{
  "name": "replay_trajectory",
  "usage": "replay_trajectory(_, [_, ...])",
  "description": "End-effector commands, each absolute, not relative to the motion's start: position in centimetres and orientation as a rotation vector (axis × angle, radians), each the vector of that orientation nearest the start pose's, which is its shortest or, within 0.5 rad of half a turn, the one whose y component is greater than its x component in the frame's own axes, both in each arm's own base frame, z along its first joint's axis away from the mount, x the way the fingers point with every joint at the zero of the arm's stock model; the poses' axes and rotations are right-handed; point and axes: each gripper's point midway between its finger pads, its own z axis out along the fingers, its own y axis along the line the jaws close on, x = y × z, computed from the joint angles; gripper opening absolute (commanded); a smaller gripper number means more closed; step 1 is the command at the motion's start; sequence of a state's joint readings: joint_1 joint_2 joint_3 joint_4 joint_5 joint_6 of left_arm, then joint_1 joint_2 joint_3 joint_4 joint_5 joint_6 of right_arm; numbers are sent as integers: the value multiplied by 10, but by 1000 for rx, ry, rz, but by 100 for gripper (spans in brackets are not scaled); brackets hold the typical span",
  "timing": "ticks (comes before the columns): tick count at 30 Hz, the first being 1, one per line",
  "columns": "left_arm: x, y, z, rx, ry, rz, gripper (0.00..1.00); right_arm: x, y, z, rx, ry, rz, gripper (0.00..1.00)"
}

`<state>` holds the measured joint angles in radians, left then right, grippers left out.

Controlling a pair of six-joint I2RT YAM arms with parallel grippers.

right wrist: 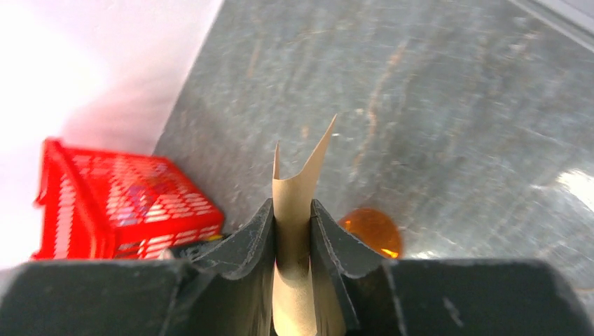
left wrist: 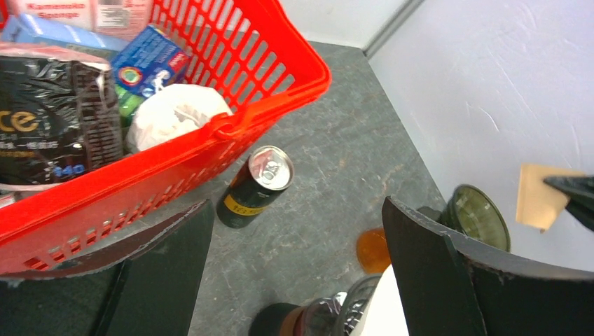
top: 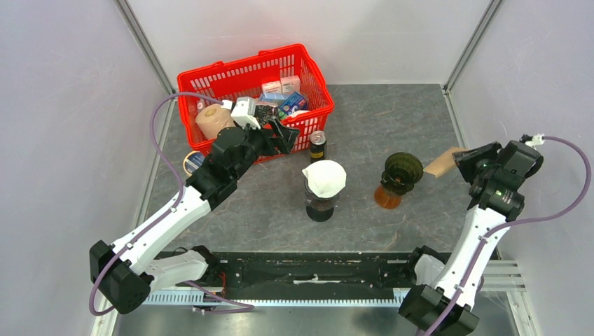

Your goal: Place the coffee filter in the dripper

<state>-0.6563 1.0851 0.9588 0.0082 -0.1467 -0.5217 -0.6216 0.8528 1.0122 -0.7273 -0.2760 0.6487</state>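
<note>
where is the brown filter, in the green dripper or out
Out. The brown filter is pinched between the right fingers, held beside the green dripper, which looks empty.

right gripper [right wrist: 291, 211] pinches the tan filter [right wrist: 295, 183]; a blurry orange disc [right wrist: 372, 232], perhaps glass, lies beyond.

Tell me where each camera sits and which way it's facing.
Top external: above and behind the robot, looking down at the grey table; left arm and right arm show.
Left wrist: on the left arm, looking past the open left fingers at the red plastic basket and black drink can.
Right wrist: on the right arm, looking down along the right fingers pinching the brown paper filter.
Shared: the left wrist and top views both show the dark green dripper.
</note>
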Motion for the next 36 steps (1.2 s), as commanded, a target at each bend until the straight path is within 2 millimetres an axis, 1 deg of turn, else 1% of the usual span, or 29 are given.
replay_trajectory(1, [303, -250, 337, 148, 1655, -839, 96, 269, -46, 309, 824, 1822, 540, 29])
replay_trajectory(3, [295, -264, 338, 236, 1656, -900, 96, 274, -27, 324, 716, 1837, 562, 29])
replay_trajectory(5, [287, -278, 340, 315, 1657, -970, 96, 280, 0, 333, 579, 1862, 582, 29])
replay_trajectory(7, [277, -291, 340, 401, 1659, -1045, 96, 285, 36, 340, 410, 1894, 651, 30])
replay_trajectory(9, [268, -301, 341, 463, 1656, -1107, 96, 288, 72, 344, 243, 1920, 734, 30])
replay_trajectory(12, [258, -310, 345, 513, 1646, -1186, 96, 290, 112, 349, 40, 1923, 813, 30])
replay_trajectory(13, [255, -312, 347, 531, 1638, -1211, 96, 288, 127, 350, -29, 1919, 846, 30])
replay_trajectory(15, [249, -317, 349, 560, 1630, -1259, 96, 287, 148, 357, -120, 1893, 896, 30])
replay_trajectory(17, [242, -322, 353, 587, 1616, -1316, 96, 281, 171, 364, -227, 1856, 957, 31])
replay_trajectory(19, [237, -327, 355, 606, 1606, -1364, 94, 272, 192, 368, -327, 1829, 1025, 31])
replay_trajectory(21, [234, -331, 358, 625, 1599, -1404, 91, 262, 211, 372, -425, 1804, 1085, 31])
replay_trajectory(24, [232, -337, 358, 650, 1603, -1444, 82, 247, 229, 375, -530, 1780, 1129, 31])
replay_trajectory(26, [229, -339, 357, 679, 1604, -1466, 77, 241, 234, 375, -563, 1774, 1141, 32])
replay_trajectory(29, [224, -343, 356, 722, 1601, -1502, 68, 235, 238, 375, -588, 1776, 1147, 32])
replay_trajectory(32, [219, -344, 357, 750, 1583, -1532, 61, 233, 238, 375, -589, 1779, 1143, 33])
replay_trajectory(36, [210, -345, 360, 801, 1551, -1567, 58, 231, 243, 374, -616, 1789, 1160, 33])
